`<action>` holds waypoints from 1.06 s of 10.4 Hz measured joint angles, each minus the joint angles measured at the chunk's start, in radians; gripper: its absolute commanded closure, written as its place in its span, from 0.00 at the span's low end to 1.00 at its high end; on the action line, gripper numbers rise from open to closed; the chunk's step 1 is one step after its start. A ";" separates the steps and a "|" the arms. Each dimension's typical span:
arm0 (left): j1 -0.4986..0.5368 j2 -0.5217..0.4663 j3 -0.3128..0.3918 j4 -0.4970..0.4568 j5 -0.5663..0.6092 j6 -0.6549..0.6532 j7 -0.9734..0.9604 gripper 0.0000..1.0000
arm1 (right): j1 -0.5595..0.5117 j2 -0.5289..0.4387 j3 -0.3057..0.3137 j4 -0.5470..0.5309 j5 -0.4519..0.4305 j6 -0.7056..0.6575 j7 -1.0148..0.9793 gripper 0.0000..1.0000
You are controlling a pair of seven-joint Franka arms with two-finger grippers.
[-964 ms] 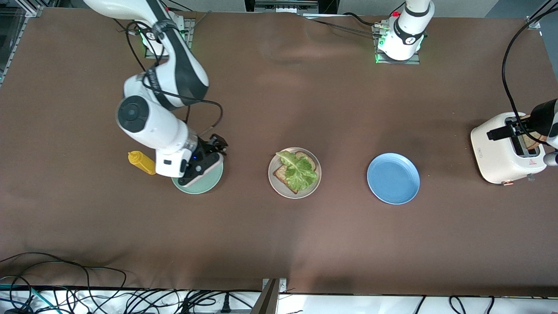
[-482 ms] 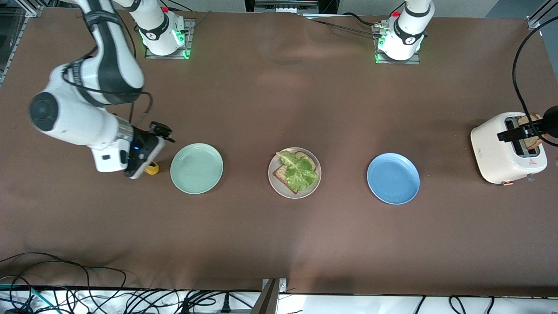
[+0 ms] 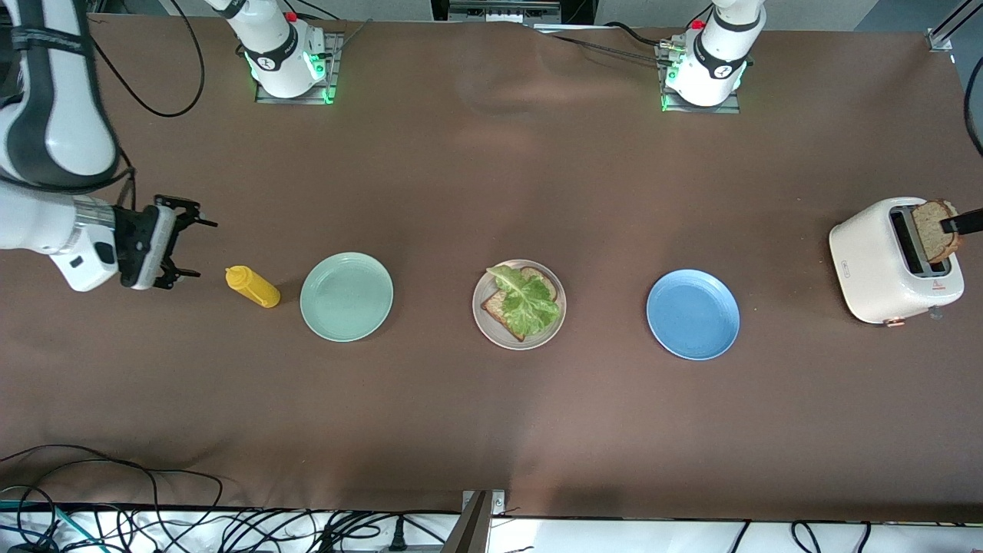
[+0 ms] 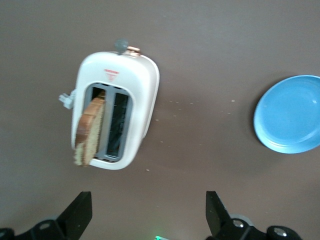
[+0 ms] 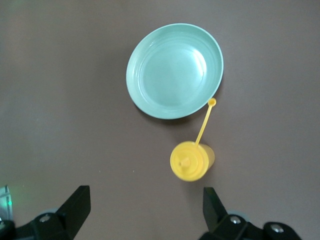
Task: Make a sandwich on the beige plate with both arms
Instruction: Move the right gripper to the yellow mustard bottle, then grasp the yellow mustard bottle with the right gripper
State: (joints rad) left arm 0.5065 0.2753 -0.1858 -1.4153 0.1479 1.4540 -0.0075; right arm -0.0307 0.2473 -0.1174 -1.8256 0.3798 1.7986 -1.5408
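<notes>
Right end effector (image 3: 187, 242) is open above the worktop (image 3: 491, 430) beside the mustard bottle (image 3: 251, 286). Left end effector (image 4: 147, 212) is open over the toaster (image 4: 117, 107), empty.

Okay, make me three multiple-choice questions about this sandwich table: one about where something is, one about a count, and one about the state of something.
1. Where is the bread slice that is not on a plate?
A. in the toaster
B. on the blue plate
C. beside the yellow bottle

2. How many plates are on the table?
A. two
B. three
C. four

3. What lies on the beige plate?
A. nothing
B. a finished sandwich
C. bread with lettuce on top

Answers: 1 A, the slice stands in a toaster slot. 2 B, mint green plate, beige and blue. 3 C, no top slice covers the leaf yet.
</notes>
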 measured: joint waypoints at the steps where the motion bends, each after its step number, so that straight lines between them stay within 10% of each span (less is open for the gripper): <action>1: 0.007 0.000 0.000 0.000 0.034 0.000 0.032 0.00 | -0.037 0.011 -0.010 -0.007 0.039 -0.021 -0.106 0.00; 11: 0.117 0.138 0.001 -0.018 0.048 0.126 0.114 0.04 | -0.161 0.418 -0.062 0.112 0.430 -0.118 -0.642 0.00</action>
State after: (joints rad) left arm 0.6232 0.4133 -0.1853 -1.4336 0.1954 1.5800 0.1066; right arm -0.1919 0.6648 -0.1790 -1.7139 0.8096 1.6803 -2.1827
